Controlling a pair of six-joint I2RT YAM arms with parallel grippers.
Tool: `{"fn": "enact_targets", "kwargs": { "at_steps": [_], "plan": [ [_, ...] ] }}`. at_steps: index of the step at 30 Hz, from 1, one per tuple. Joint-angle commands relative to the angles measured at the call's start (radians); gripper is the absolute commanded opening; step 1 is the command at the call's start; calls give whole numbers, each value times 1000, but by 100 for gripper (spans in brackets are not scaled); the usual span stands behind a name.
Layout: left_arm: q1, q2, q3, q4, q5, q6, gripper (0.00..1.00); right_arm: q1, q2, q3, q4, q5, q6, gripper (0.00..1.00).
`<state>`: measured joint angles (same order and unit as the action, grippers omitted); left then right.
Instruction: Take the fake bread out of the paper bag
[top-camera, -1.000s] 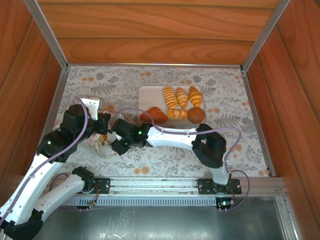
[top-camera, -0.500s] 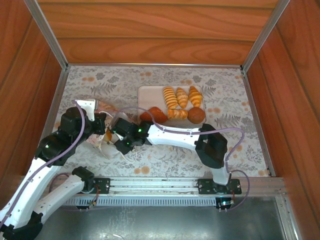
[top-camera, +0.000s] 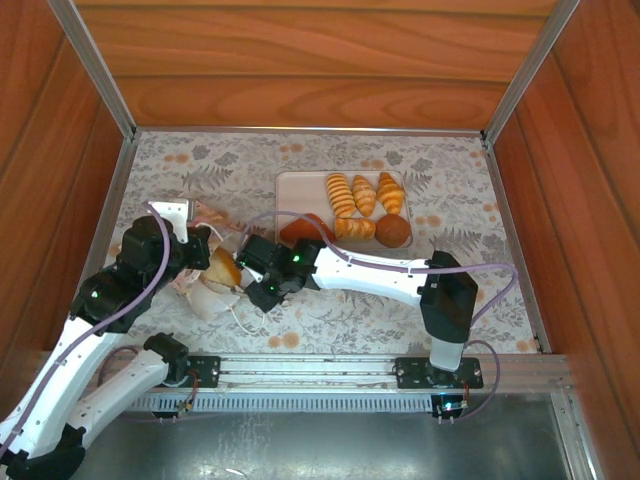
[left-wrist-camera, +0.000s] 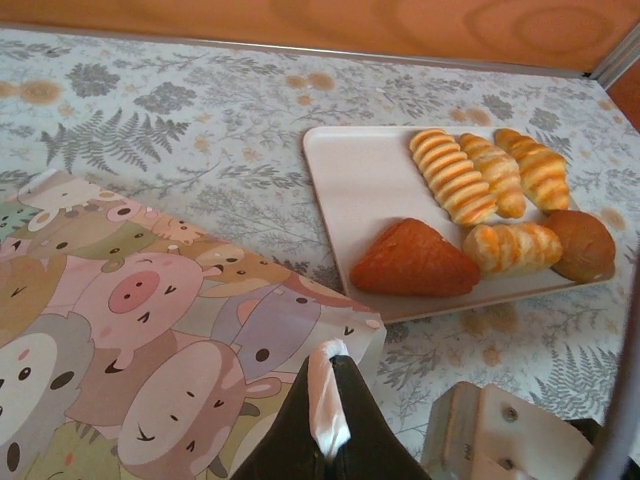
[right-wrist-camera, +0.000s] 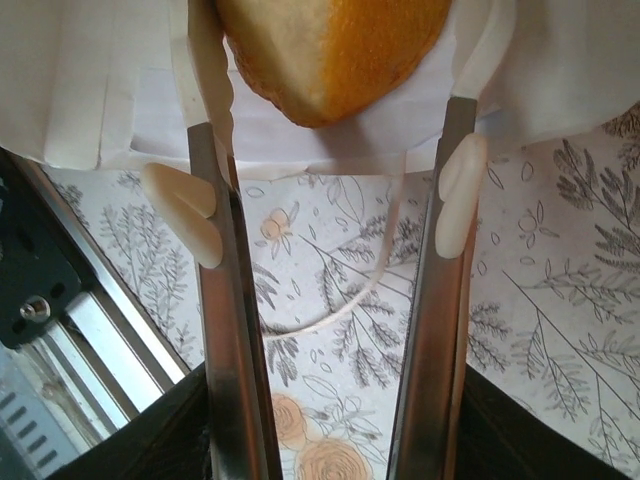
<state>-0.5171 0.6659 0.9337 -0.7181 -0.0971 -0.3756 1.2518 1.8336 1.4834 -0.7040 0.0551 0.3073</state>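
Your bag (left-wrist-camera: 150, 330) looks like matt printed paper tbh, the roll (right-wrist-camera: 330, 50) smooth with a slight sheen, tray (left-wrist-camera: 360, 190) smooth matt plastic, walls (top-camera: 300, 60) varnished wood, right fingers (right-wrist-camera: 228, 340) brushed metal.

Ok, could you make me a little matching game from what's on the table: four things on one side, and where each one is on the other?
Things:
1. pale roll
2. paper bag
3. triangle pastry
4. round bun

Places:
A. right end of the tray
B. pinched by the left gripper
C. left end of the tray
D. held in the right gripper

Pairs: 1-D, 2-B, 3-C, 4-A.
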Motion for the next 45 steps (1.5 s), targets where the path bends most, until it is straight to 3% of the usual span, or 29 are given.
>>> {"fn": "enact_targets", "kwargs": {
  "at_steps": [1, 6, 12, 22, 27, 32, 45],
  "plan": [
    [-6, -4, 0, 16, 65, -3, 0, 8, 33, 32, -12, 30, -9, 56],
    [-5, 16, 10, 17, 135, 4, 0, 9, 57, 66, 41, 24, -30, 61],
    [-5, 11, 7, 22, 136, -1, 0, 9, 108, 101, 20, 86, -65, 64],
    [-5, -26, -12, 23, 47, -23, 0, 11, 182, 233, -73, 68, -84, 51],
    [-4, -46, -15, 11, -39, -15, 0, 11, 109, 188, -41, 36, -81, 47],
    [-4, -30, -11, 11, -70, -24, 0, 11, 8, 105, 3, -45, -114, 47],
    [-4, -11, -8, 12, -134, -82, 0, 4, -240, -48, -28, -120, -113, 47]
  ]
}}
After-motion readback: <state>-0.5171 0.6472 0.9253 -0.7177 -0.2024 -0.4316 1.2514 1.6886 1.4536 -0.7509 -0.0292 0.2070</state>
